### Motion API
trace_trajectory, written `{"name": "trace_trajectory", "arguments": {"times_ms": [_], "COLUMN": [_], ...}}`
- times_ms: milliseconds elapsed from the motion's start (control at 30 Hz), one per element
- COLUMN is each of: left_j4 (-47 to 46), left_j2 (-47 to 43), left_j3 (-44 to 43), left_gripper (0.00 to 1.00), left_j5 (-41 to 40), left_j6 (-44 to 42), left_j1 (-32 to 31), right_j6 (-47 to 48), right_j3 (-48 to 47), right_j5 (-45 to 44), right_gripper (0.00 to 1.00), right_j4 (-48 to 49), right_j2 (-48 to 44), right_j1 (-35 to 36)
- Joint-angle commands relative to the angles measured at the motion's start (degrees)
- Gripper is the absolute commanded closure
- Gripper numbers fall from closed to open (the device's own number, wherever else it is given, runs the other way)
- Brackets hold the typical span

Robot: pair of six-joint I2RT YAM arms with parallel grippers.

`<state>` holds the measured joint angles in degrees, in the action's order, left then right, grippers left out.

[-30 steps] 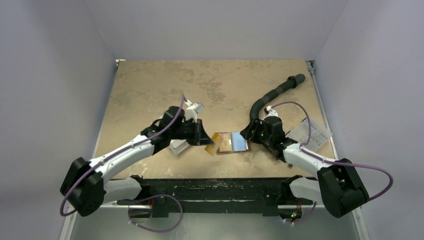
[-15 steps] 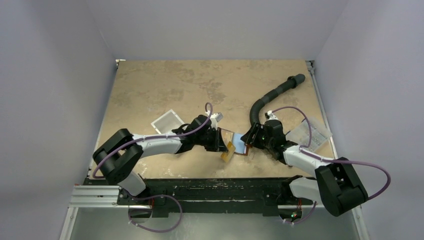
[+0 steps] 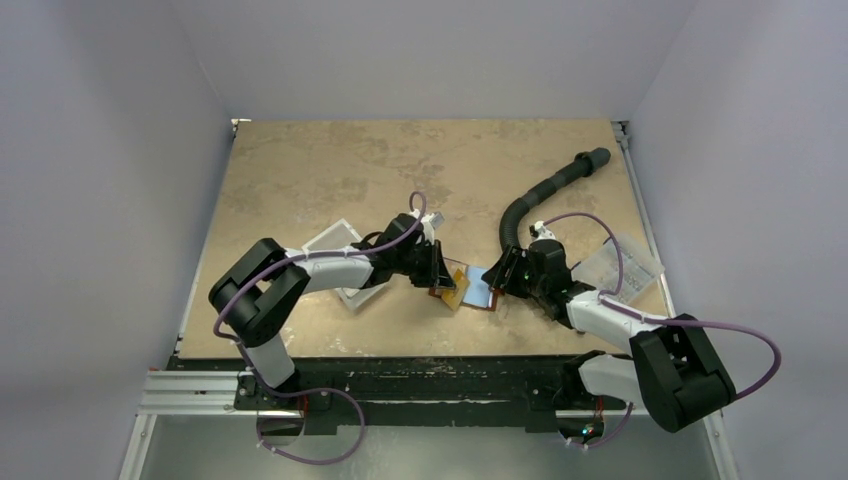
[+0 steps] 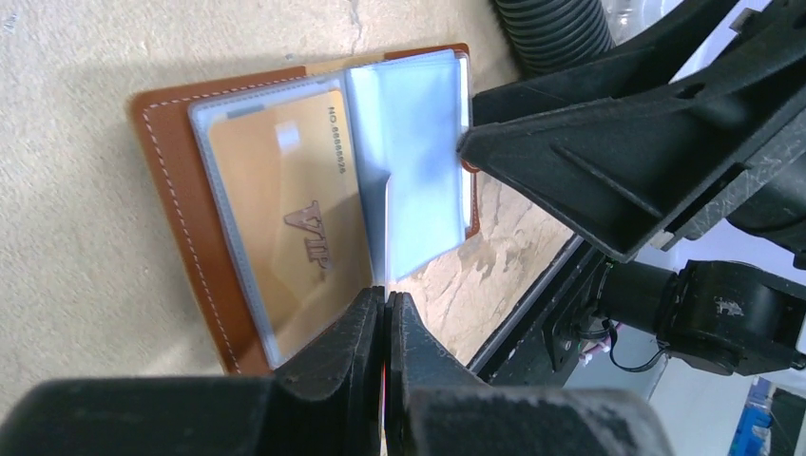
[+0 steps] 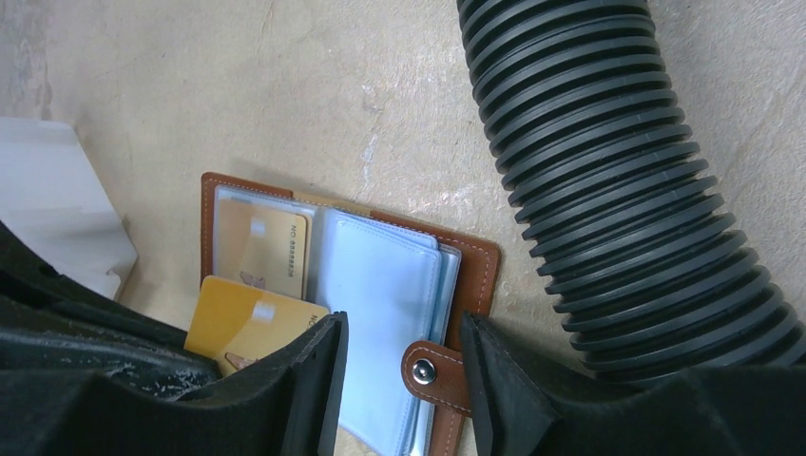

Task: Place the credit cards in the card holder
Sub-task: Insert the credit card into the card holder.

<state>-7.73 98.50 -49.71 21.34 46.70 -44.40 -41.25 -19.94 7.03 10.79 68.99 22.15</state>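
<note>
Close to the table (image 3: 330, 160)'s near edge: card holder (image 5: 380, 285) lying open and flat, one gold card (image 4: 285, 190) already sleeved. At its left side, left gripper (image 4: 385, 309) pinched tight on a second credit card (image 5: 249, 318). At its right edge, right gripper (image 5: 404, 351), jaws apart, straddling the snap tab (image 5: 423, 370). Just beyond, black hose (image 3: 545, 190); box (image 3: 335, 238) left, packet (image 3: 625, 268) right. Open tabletop behind, up to the far edge.

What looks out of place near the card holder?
A black ribbed hose lies close beside the open card holder, crowding the right gripper; it seems unrelated to the task.
</note>
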Motion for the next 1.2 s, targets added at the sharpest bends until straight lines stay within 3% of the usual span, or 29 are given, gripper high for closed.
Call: {"name": "trace_trajectory", "arguments": {"times_ms": [0,667,1000,1167], "left_j4": [-1.2,-4.0,-12.1,-10.6], "left_j2": [1.4,2.4,6.1,7.1], "left_j3": [-2.4,-0.5,1.0,0.1], "left_gripper": [1.00,1.00,1.00,1.00], "left_j5": [3.3,4.5,12.0,11.6], "left_j6": [-1.7,-2.2,0.2,-0.6], "left_j1": [1.4,4.5,4.5,4.5], "right_j6": [1.5,2.2,2.7,2.7], "right_j3": [-0.5,-0.4,-0.6,-0.6], "right_j5": [-0.4,0.1,0.1,0.2], "right_gripper": [0.46,0.45,0.46,0.46], "right_j4": [-0.5,-0.1,-0.2,0.0], "right_j2": [0.5,0.4,0.7,0.8], "right_j1": [-0.1,-0.1,-0.1,0.0]}}
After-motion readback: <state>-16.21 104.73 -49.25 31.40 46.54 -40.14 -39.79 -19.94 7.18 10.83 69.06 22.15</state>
